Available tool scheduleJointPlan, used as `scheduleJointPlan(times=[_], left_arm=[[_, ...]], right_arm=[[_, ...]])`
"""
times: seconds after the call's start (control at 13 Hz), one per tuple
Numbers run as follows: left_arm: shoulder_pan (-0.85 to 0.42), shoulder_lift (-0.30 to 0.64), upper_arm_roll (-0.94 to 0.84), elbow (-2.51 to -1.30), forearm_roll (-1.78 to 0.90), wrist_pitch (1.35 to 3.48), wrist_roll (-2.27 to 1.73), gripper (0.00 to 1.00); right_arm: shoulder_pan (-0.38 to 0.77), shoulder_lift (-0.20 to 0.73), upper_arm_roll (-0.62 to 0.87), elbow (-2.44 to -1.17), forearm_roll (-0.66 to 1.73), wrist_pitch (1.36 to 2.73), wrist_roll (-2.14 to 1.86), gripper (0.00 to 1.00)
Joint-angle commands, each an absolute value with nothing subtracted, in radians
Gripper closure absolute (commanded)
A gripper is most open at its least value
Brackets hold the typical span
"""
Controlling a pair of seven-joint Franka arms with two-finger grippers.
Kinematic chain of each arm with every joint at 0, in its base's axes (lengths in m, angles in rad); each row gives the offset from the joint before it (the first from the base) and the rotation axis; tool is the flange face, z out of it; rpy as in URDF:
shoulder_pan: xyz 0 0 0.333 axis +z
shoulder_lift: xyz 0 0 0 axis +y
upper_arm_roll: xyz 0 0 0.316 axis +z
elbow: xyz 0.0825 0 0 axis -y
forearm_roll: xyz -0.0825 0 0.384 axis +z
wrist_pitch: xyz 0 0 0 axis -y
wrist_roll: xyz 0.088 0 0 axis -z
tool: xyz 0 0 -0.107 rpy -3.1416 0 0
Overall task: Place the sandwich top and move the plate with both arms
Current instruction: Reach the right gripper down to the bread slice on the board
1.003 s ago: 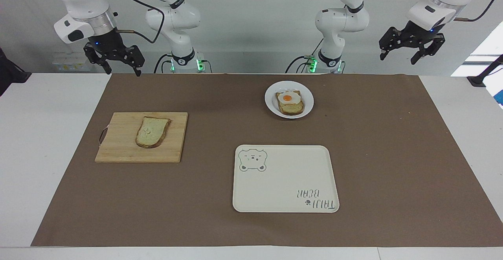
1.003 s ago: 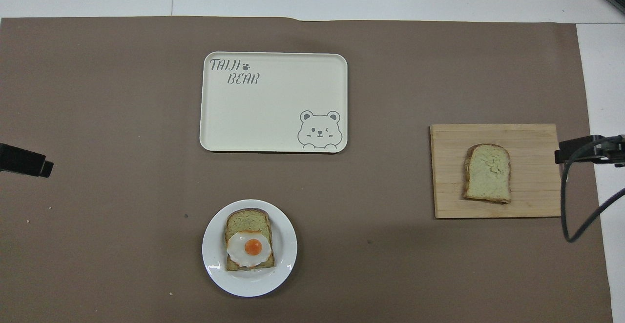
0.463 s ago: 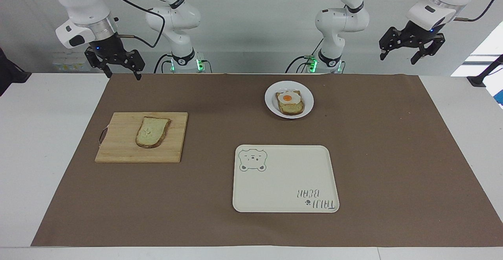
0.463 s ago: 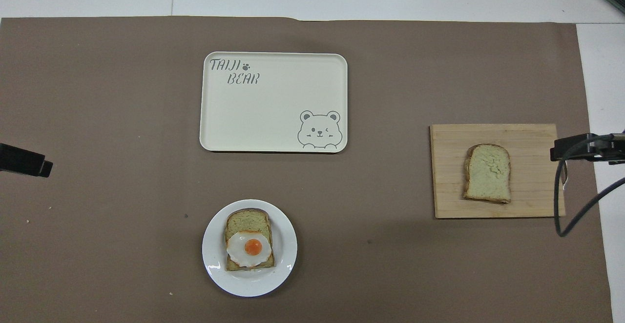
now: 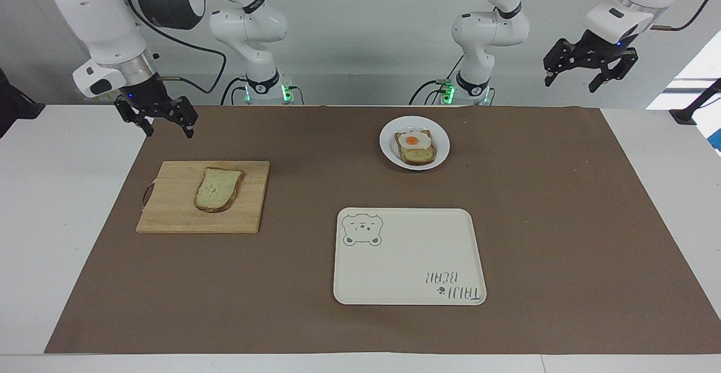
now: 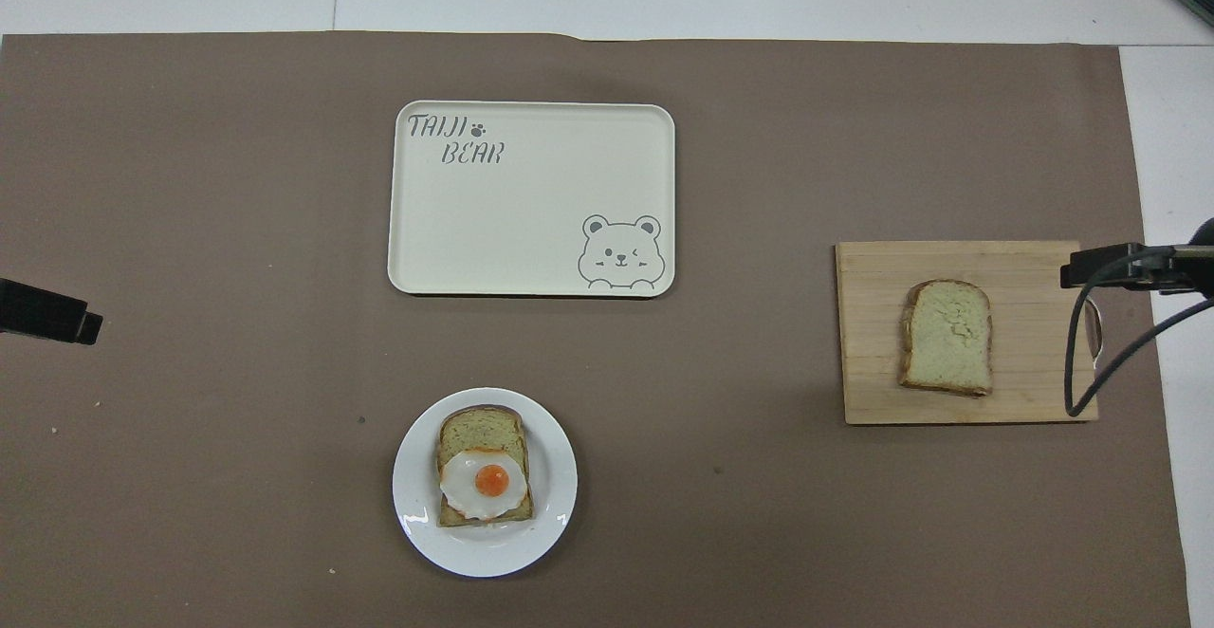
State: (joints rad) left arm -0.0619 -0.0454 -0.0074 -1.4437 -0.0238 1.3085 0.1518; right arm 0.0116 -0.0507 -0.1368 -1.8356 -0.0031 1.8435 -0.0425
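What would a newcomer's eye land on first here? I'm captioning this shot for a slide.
Probably the fried egg on toast on the plate, close to the robots. Next, the bear tray, farther from the robots than the plate, and the plain bread slice on the board at the right arm's end. The right gripper hangs open near the board; the left gripper waits, open, raised at its own end.

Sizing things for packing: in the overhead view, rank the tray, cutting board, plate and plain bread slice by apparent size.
Largest to smallest:
1. tray
2. cutting board
3. plate
4. sandwich top

All lie flat on the table, so the ranking looks dependable.
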Motion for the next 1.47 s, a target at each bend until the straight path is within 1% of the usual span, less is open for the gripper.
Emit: scheduleJointPlan(times=[0.0,0.08,0.31,0.54,0.69,1.08,1.39], left_arm=[[-0.055,-0.069,-0.011,-1.466,-0.017,1.307,0.147,0.0],[-0.055,-0.069,-0.011,-1.466,-0.017,1.305,0.147,0.0],[-0.055,-0.069,-0.011,-1.466,-0.017,1.307,0.147,0.0],[-0.055,-0.069,-0.011,-1.466,-0.017,1.305,0.147,0.0],[-0.055,-0.069,-0.011,-1.466,-0.017,1.305,0.147,0.0],[-0.055,-0.069,-0.011,-1.466,-0.017,1.307,0.147,0.0],[-0.055,-0.069,-0.011,-1.466,-0.017,1.305,0.147,0.0]], right_arm=[[-0.027,0.009,-0.129,-1.841,0.023,1.888,-0.125,0.0],[-0.06,0.037,-0.127,-1.85,0.026,1.911,-0.179,0.0],[-0.124,0.067,-0.129,-1.919,0.101,2.014,-0.322,0.0],[-0.124,0.078,-0.127,-1.992,0.113,2.065,-0.322,0.0],[-0.121,0.08,-0.127,-2.052,0.19,2.074,-0.333,0.0],[-0.12,0.112,-0.127,-2.167,0.193,2.198,-0.37,0.0],[-0.126,0.158,-0.127,-2.184,0.198,2.203,-0.37,0.0]])
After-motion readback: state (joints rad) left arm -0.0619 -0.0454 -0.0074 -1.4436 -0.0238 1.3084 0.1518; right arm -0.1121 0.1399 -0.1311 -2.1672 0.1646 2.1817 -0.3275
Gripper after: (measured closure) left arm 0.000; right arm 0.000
